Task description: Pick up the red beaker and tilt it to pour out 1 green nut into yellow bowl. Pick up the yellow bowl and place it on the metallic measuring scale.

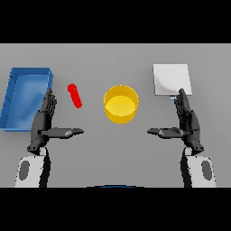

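Beaker (75,95), red and standing upright, sat on the grey worktop (113,144) at nine o'clock from the yellow bowl (121,104). Scale (171,79) lay at two o'clock from the bowl, apart from it. Blue tray (18,100) stood far at nine o'clock. Left robot hand (43,124) and right robot hand (187,122) were both spread, fingers straight, thumbs pointing inward, holding nothing.

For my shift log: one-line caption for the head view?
Both hands, left and right, open beside red beaker, yellow bowl, metallic scale, blue tray.
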{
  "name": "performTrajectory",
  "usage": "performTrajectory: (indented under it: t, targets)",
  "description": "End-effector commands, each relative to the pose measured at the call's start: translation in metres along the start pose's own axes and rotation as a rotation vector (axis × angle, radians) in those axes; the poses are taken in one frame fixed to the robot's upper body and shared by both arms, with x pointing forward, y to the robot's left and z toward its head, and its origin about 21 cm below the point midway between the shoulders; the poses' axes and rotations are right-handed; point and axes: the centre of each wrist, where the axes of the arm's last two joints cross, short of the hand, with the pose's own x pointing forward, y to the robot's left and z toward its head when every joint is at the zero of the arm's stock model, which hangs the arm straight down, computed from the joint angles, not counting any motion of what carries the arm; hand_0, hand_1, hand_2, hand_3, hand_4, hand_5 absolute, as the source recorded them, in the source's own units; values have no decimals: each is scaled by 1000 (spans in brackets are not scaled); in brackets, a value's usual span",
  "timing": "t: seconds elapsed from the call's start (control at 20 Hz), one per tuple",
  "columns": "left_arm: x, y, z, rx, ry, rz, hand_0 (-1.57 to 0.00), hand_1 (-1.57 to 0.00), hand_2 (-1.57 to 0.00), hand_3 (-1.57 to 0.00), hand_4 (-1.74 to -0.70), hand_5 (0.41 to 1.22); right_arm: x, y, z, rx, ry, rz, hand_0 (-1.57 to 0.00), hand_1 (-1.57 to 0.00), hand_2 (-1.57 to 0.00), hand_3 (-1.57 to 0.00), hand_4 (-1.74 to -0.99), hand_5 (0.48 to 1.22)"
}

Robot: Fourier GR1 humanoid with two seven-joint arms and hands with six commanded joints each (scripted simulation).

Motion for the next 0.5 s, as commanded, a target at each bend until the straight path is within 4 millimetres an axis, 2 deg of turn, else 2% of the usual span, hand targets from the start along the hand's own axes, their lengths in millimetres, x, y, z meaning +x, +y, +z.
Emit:
performTrajectory:
  t: [0.0,0.25,0.35,0.45]
  targets:
    - [0,1,1,2,-1,0,1,1,1,1,-1151,599,0,1,-1,0,0,-1,1,1,1,1,-1167,599]
    - [0,14,5,4,-4,-2,1,1,1,1,-1151,599,3,9,-4,5,-8,-8,1,1,1,1,-1167,599]
    - [6,19,21,-43,-33,-106,1,1,1,1,-1156,599,1,10,8,2,-105,241,1,1,1,1,-1163,595]
    - [12,15,28,-67,-28,-143,1,1,1,1,-1161,599,3,14,14,0,-123,327,1,1,1,1,-1160,591]
